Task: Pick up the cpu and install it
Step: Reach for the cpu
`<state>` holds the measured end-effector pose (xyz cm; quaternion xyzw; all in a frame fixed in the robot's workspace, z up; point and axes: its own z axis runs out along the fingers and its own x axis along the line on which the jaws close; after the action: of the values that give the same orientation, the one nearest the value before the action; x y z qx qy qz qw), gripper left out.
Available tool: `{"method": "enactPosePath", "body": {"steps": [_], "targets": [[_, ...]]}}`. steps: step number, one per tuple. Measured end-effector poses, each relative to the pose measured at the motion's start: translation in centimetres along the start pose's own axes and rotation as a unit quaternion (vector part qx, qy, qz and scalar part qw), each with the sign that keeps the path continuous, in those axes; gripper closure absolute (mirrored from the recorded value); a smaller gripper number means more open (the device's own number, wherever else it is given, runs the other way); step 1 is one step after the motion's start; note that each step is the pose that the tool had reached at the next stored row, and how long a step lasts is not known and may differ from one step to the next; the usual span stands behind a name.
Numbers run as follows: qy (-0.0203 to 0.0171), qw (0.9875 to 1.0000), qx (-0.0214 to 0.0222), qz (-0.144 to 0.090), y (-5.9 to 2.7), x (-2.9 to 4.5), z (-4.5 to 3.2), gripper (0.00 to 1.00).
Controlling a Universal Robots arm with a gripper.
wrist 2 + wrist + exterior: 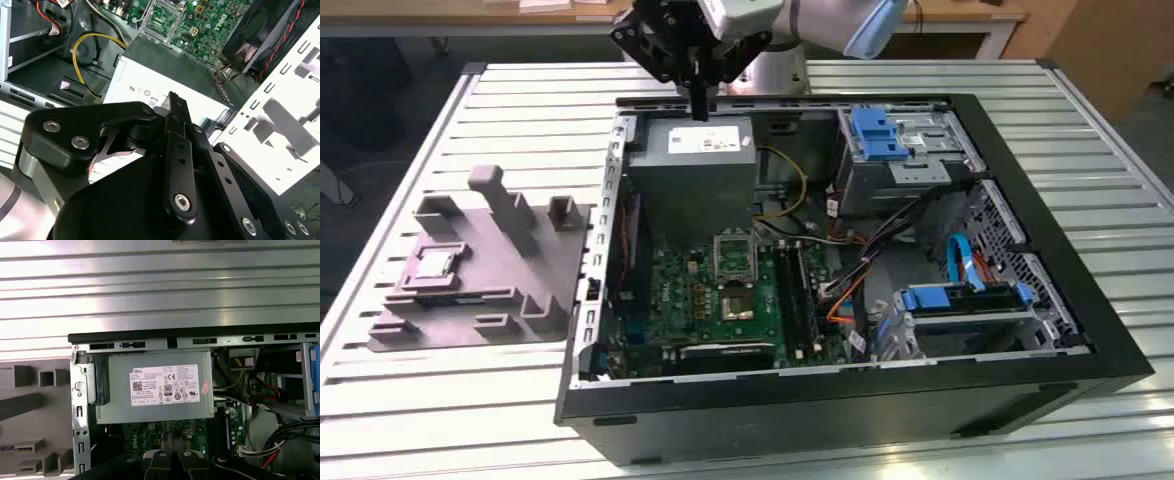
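CPU [434,263] lay flat in a shallow square recess of the grey fixture [494,290], which sat on the slatted metal table [454,400] just beside the open computer case [1067,300], on the exterior view's left. Nothing touched the chip. The gripper [700,112] hung well apart from it, over the far edge of the case and above the grey power supply [694,150] with its white label. Its fingers [173,100] were drawn together into one narrow black bar and held nothing. In the first wrist view the power supply [155,385] lay directly below the arm, with green board showing past it. On the motherboard [707,300] inside the case, the black-framed socket [738,303] showed a dark centre, with a silvery frame just beyond it.
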<state>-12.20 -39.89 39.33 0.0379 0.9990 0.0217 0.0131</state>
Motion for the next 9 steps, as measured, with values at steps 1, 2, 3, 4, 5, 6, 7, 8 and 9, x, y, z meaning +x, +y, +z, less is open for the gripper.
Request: {"method": "enactPosePath", "body": {"steps": [1,2,3,4,5,6,7,8,9], "targets": [[0.0000,1.0000,0.0000,0.000,0.00,0.00,0.00,0.89],[0.0000,1.0000,0.0000,0.000,0.00,0.00,0.00,0.89],[0.0000,1.0000,0.0000,0.000,0.00,0.00,0.00,0.89],[0.0000,1.0000,0.0000,0.000,0.00,0.00,0.00,0.89],[0.0000,1.0000,0.0000,0.000,0.00,0.00,0.00,0.89],[0.0000,1.0000,0.0000,0.000,0.00,0.00,0.00,0.89],[0.0000,1.0000,0.0000,0.000,0.00,0.00,0.00,0.89],[0.0000,1.0000,0.0000,0.000,0.00,0.00,0.00,0.89],[0.0000,1.0000,0.0000,0.000,0.00,0.03,0.00,0.89]]}}
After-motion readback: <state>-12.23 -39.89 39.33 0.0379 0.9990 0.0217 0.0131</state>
